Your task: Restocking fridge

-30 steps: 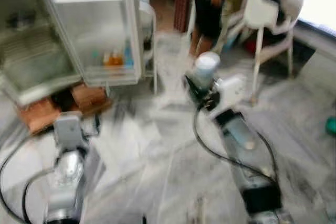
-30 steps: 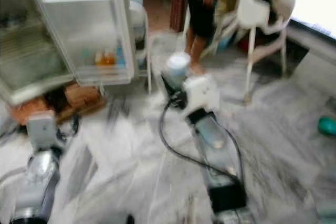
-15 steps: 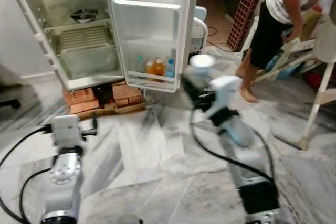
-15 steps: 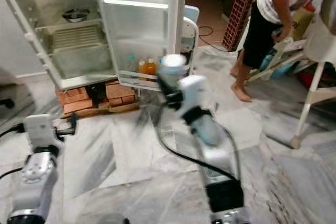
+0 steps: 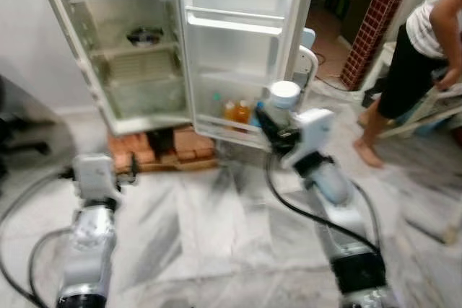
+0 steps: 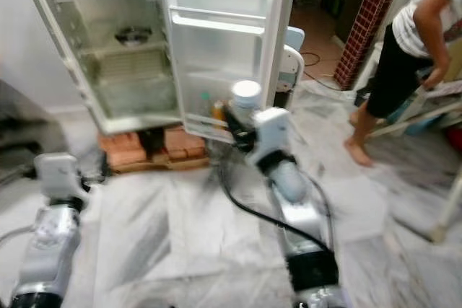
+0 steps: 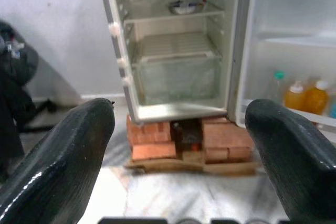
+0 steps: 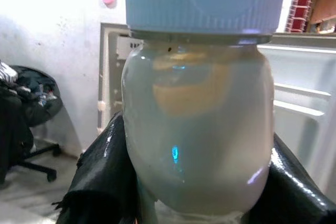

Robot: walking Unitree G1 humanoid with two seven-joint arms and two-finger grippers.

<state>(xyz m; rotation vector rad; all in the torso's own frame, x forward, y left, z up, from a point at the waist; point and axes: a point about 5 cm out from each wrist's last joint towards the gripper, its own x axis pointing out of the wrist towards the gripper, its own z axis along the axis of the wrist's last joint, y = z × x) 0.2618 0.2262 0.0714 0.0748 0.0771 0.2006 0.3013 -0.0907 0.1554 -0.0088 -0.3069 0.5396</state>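
A small white fridge (image 5: 137, 41) stands open on bricks, its door (image 5: 242, 41) swung wide. Several bottles (image 5: 234, 111) sit in the door's bottom rack, and a metal bowl (image 5: 144, 34) rests on the upper shelf. My right gripper (image 5: 274, 126) is shut on a clear jar (image 8: 197, 124) with a pale blue lid, held upright in front of the door rack. My left gripper (image 7: 178, 129) is open and bare, well above the floor and pointing at the fridge's bottom and bricks (image 7: 178, 142).
A person (image 5: 426, 63) stands at the right by a chair. A dark office chair (image 5: 18, 135) sits at the far left against the wall. Red-brown bricks (image 5: 162, 151) prop the fridge. Marble floor (image 5: 216, 229) spreads before me.
The camera has swung so the fridge sits nearer the centre. My right gripper still holds the jar, now closer to the door rack. My left arm has shifted slightly.
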